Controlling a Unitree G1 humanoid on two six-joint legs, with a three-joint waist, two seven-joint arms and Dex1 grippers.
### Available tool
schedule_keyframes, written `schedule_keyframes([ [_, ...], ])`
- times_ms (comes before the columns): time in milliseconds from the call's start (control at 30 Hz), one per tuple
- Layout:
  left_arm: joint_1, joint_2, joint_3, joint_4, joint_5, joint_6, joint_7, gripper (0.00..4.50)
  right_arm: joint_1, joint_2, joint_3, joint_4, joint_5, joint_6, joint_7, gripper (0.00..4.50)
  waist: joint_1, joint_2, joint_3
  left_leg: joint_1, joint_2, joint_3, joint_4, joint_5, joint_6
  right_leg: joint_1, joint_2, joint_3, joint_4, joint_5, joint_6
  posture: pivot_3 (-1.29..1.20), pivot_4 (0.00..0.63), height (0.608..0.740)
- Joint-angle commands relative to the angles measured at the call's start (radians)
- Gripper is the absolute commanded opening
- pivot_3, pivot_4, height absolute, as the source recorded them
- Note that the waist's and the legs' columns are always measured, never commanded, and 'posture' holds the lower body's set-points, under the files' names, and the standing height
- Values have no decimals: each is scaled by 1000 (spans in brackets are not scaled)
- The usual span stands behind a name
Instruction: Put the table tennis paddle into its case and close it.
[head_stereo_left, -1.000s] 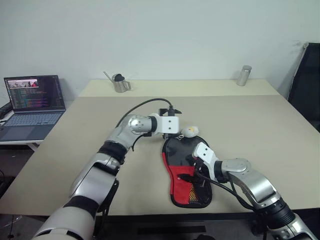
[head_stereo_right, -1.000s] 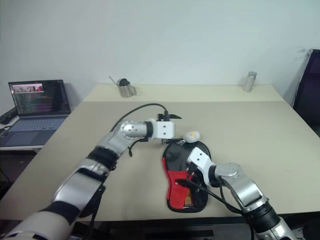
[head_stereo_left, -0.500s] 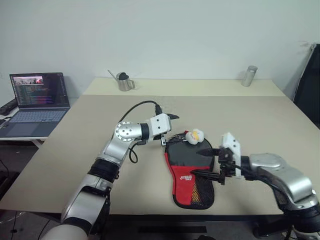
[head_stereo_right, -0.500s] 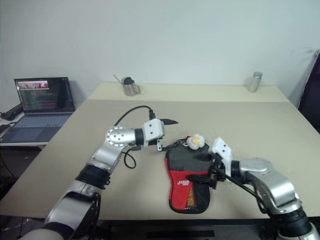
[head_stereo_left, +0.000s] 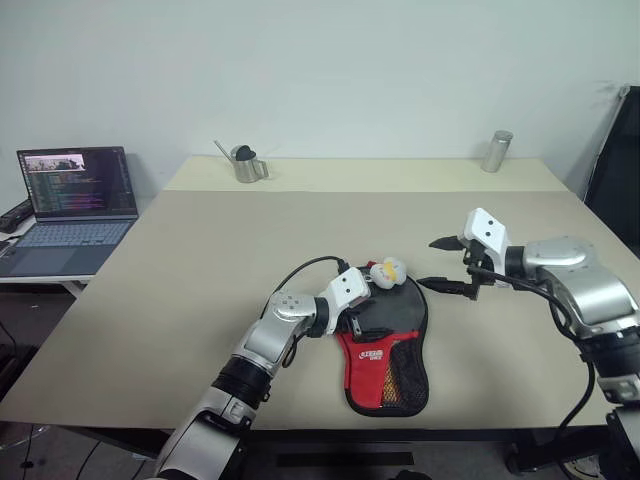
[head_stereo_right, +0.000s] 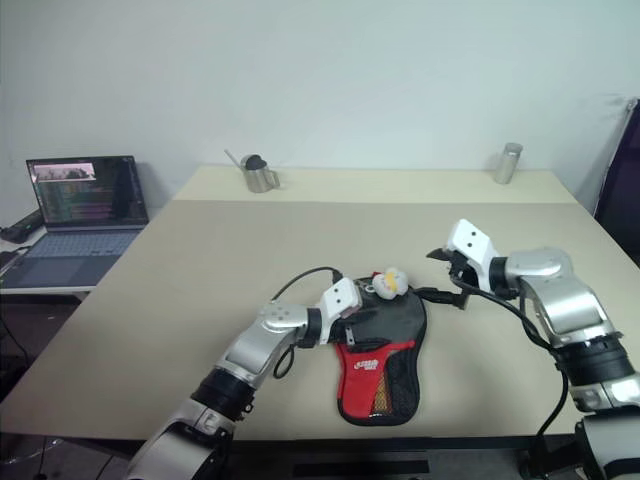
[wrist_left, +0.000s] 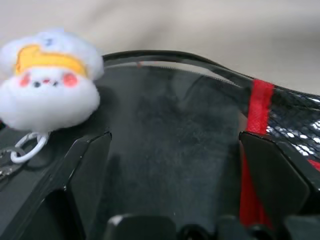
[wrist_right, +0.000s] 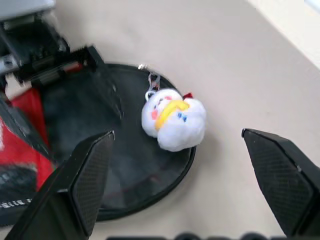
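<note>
The case (head_stereo_left: 385, 340) lies flat on the table (head_stereo_left: 200, 260), black at its round end, red with a mesh pocket toward me. Its pale pom-pom (head_stereo_left: 388, 270) rests at the far rim. The table tennis paddle is hidden. My left gripper (head_stereo_left: 358, 318) is open and low over the case's left side; in the left wrist view its fingers (wrist_left: 85, 170) straddle the black fabric (wrist_left: 170, 130). To the right of the case and clear of it, my right gripper (head_stereo_left: 428, 263) hangs open above the table. In the right wrist view the pom-pom (wrist_right: 172, 117) lies between its fingers (wrist_right: 90, 175).
An open laptop (head_stereo_left: 75, 195) sits on a low side table at the left. A small metal watering can (head_stereo_left: 240, 165) and a metal cup (head_stereo_left: 493, 151) stand at the table's far edge. A black chair (head_stereo_left: 615, 160) is at the right.
My right gripper has lifted off the case and swung up to the right. My left gripper has rolled and dropped back and down to the case's left side.
</note>
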Motion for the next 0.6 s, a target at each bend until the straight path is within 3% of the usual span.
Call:
schedule_keyframes([
  [33,-2,7,-34,-23,47,134,40,4474,-87,15,69,123,-104,-165,55,4500,0,0,0,0,0,0,0,0,0,0,0,0,0,0,0,0,150,740],
  [300,-13,-3,-36,-48,29,274,80,4474,-274,123,255,459,-359,-559,87,4500,-7,1,-1,5,0,0,0,0,0,4,0,0,1,0,0,0,150,740],
  [600,4,-5,-45,-80,10,407,88,4474,-392,223,290,707,-508,-765,-51,4500,-19,1,-1,4,0,-1,0,0,-1,4,0,1,0,0,-1,0,150,740],
])
